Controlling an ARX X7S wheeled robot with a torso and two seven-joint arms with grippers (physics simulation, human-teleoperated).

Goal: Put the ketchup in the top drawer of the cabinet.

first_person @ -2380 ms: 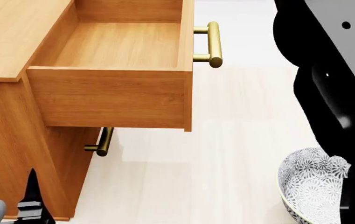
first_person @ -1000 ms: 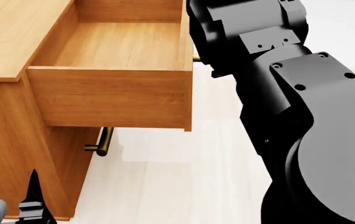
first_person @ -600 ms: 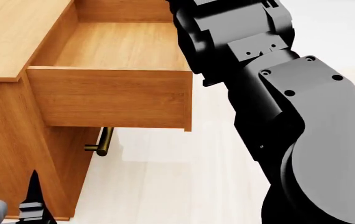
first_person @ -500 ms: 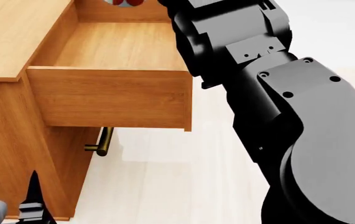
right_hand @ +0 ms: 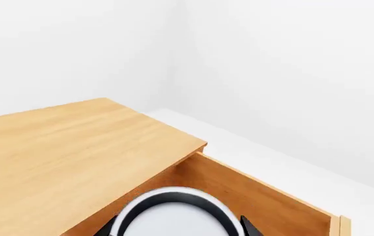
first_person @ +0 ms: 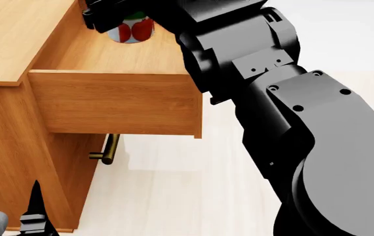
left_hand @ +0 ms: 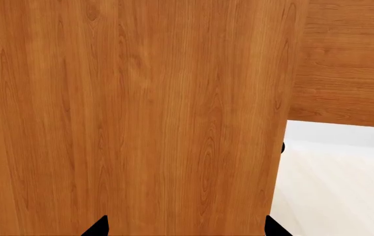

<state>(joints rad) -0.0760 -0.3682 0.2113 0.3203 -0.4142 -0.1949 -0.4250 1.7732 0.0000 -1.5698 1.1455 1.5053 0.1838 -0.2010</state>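
Head view: right gripper (first_person: 111, 19) is clamped on the ketchup (first_person: 131, 29), held over the back of the open top drawer (first_person: 118, 101). Left gripper (first_person: 35, 216): can't tell its jaws.

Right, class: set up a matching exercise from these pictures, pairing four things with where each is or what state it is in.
Things:
1. ketchup
2. top drawer
3. lower drawer handle
4. left gripper

States:
A. pulled open
B. low beside the cabinet
C. held over the open drawer by the right gripper
D. beneath the open drawer

Pairs: 1-C, 2-A, 3-D, 4-B
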